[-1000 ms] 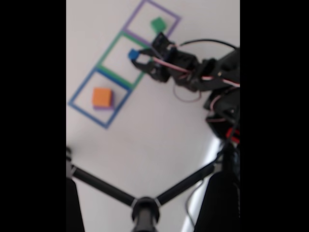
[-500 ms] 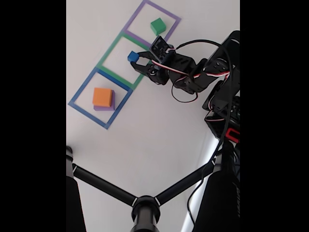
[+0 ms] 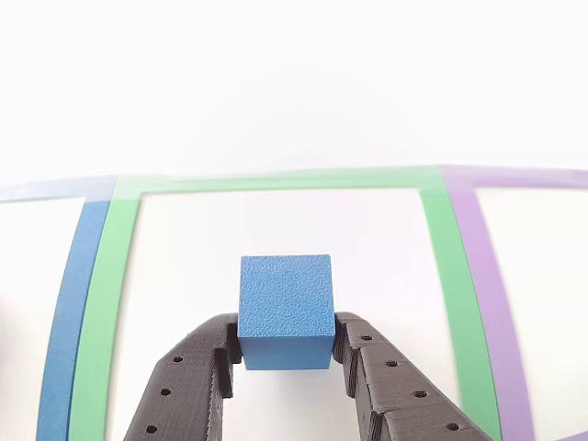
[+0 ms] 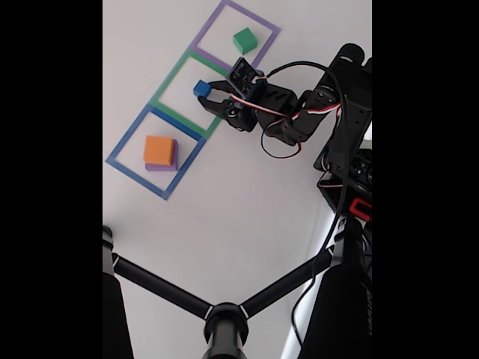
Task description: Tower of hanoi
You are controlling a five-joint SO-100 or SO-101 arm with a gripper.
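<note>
My gripper [image 3: 287, 342] [image 4: 203, 93] is shut on the small blue cube [image 3: 286, 310] [image 4: 200, 88], black fingers pressing its left and right sides, over the green square outline [image 3: 124, 303] [image 4: 169, 81]. Whether the cube touches the table cannot be told. The green block [image 4: 244, 39] sits inside the purple square outline [image 4: 263, 51] beyond it. In the fixed view the orange block [image 4: 159, 149] rests on top of the purple block [image 4: 160, 167] inside the blue square outline [image 4: 126, 139].
The three taped outlines run in a diagonal row on the white table [image 4: 224, 209]. The arm's base and cables [image 4: 348, 149] stand at the right. A black tripod [image 4: 224, 318] crosses the lower part of the fixed view.
The gripper with the blue cube has shifted slightly left, further over the green outline, and the arm has stretched out. The other blocks have not moved.
</note>
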